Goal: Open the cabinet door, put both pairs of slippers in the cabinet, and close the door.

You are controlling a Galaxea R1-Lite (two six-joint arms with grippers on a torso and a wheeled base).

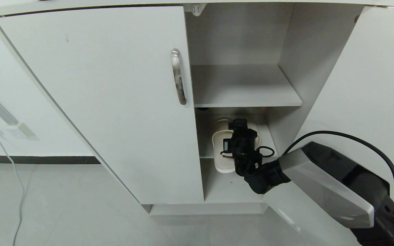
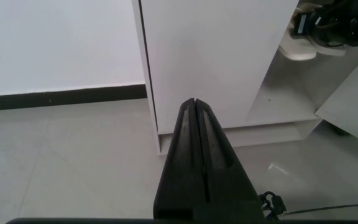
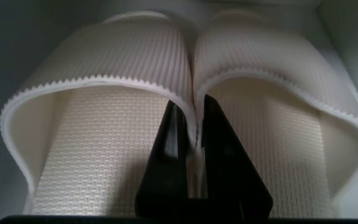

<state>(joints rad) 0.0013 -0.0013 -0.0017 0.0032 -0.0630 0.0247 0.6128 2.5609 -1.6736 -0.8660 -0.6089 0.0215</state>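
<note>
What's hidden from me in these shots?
Head view: the right arm and its jaws cover most of the slippers.
Head view: the shut left door hides whatever is behind it.
Right wrist view: the slippers' heels are cut off by the picture's edge.

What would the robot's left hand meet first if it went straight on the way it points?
Probably the lower part of the white cabinet's closed left door; the shut left hand aims at it over grey floor tiles, though depth is unclear.
</note>
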